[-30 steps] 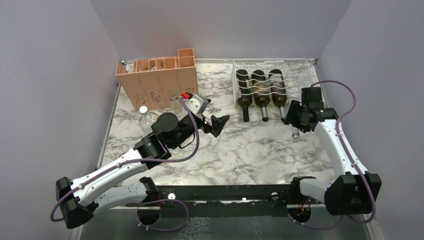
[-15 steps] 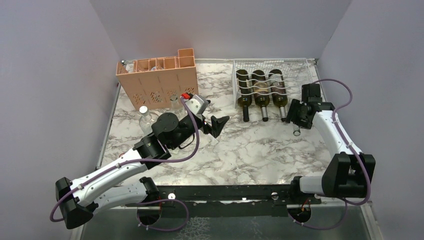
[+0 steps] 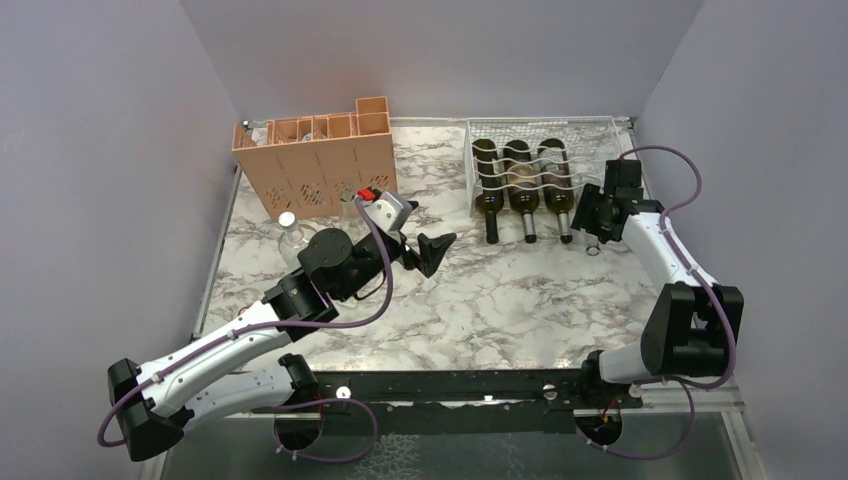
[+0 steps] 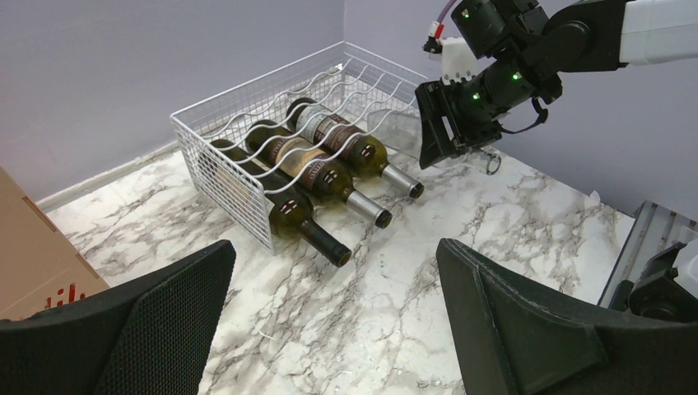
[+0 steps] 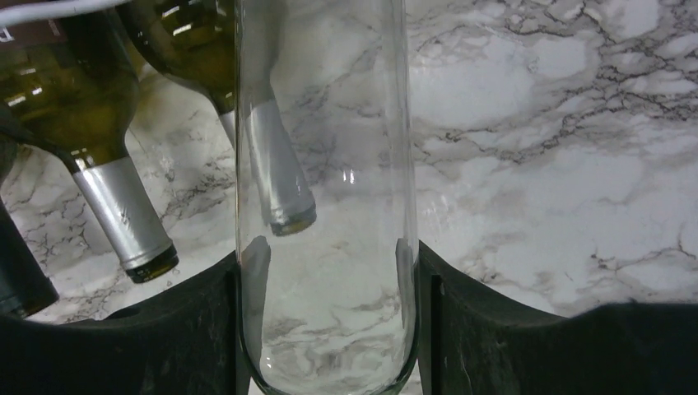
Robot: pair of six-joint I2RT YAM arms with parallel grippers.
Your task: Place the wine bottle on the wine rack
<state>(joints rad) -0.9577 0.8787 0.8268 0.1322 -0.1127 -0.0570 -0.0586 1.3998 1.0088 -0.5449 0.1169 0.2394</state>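
Observation:
The white wire wine rack stands at the back right and holds three dark wine bottles lying with their necks toward me. It also shows in the left wrist view. My right gripper is shut on a clear glass wine bottle, held with its base end entering the rack's right end, beside the rightmost dark bottle. The clear bottle's mouth points toward me. In the right wrist view both fingers press the glass. My left gripper is open and empty over the table's middle.
A peach-orange compartment crate stands at the back left, with a clear bottle upright in front of it. The rack's right cradles hold nothing. Purple walls close the table on three sides.
My right arm has carried the clear bottle back and slightly toward the rack's right front corner. The left arm has barely shifted.

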